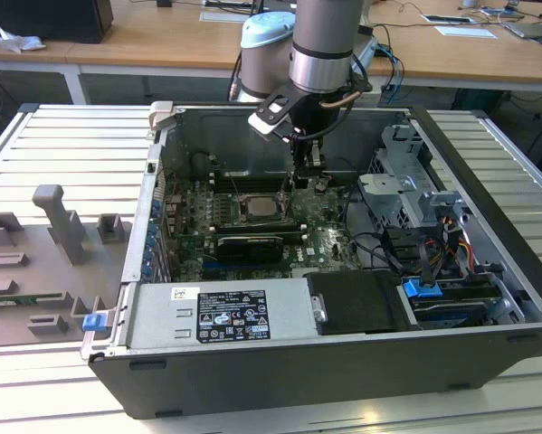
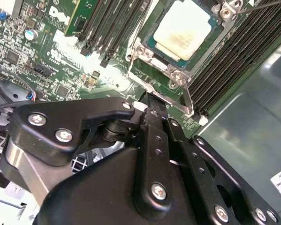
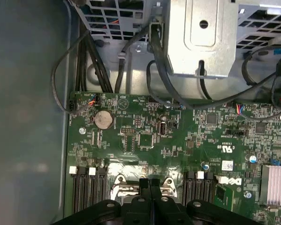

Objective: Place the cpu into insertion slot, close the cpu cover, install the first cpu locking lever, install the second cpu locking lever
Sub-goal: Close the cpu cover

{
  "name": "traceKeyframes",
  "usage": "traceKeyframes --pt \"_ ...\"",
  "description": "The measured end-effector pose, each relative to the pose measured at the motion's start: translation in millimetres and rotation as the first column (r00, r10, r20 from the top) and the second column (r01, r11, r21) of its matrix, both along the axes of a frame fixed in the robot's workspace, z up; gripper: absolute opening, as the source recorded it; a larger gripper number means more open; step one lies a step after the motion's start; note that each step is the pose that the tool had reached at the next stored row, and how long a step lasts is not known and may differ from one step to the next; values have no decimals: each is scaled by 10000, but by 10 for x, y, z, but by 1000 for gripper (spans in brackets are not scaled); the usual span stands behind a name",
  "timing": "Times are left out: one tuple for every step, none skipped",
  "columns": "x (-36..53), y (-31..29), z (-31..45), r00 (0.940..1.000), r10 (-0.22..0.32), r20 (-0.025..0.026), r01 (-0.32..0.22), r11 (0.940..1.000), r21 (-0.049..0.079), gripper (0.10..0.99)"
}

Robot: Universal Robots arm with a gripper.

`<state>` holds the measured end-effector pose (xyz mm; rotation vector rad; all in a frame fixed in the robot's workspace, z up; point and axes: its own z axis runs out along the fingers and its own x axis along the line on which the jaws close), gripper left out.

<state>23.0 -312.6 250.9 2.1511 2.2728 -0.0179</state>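
The cpu [image 2: 182,28], a pale square chip, sits in the insertion slot [image 2: 155,65] on the green board. The silvery cpu cover [image 2: 141,50] lies flat around it as a frame. A thin metal locking lever [image 2: 186,96] runs along the socket's edge close to my fingertips. My black gripper [image 2: 148,99] is shut, with its two fingers pressed together just beside the socket's corner. In the exterior view the gripper [image 1: 299,185] hangs inside the open case, just to the exterior view's right of the cpu [image 1: 260,206]. The first wrist view also shows the gripper [image 3: 150,183] shut, above the socket's metal parts [image 3: 119,180].
Long black memory slots [image 2: 234,56] flank the socket on both sides. A black card [image 1: 248,246] lies in front of it, and a power supply [image 1: 221,316] sits at the case's near wall. A metal drive cage [image 1: 406,181] with cables [image 3: 178,98] stands on the exterior view's right.
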Motion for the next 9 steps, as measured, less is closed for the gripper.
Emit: traceKeyframes --pt "-12 0 -1 10000 1 0 -1 10000 0 106" --pt "-25 0 -2 10000 0 0 0 10000 -1 106" --pt "-39 0 -4 10000 -1 -1 1 10000 -1 106" --pt "-49 0 -5 10000 0 -1 0 10000 -1 106" --pt "-60 0 -7 10000 0 -1 0 10000 -2 106" --pt "-75 0 -10 10000 -1 0 1 10000 -1 106" --pt "-83 0 -12 10000 0 -1 0 10000 -2 106" --pt "-95 0 -15 10000 0 -1 0 10000 -2 106" --pt "-107 0 -18 10000 1 -1 -1 10000 -1 106"
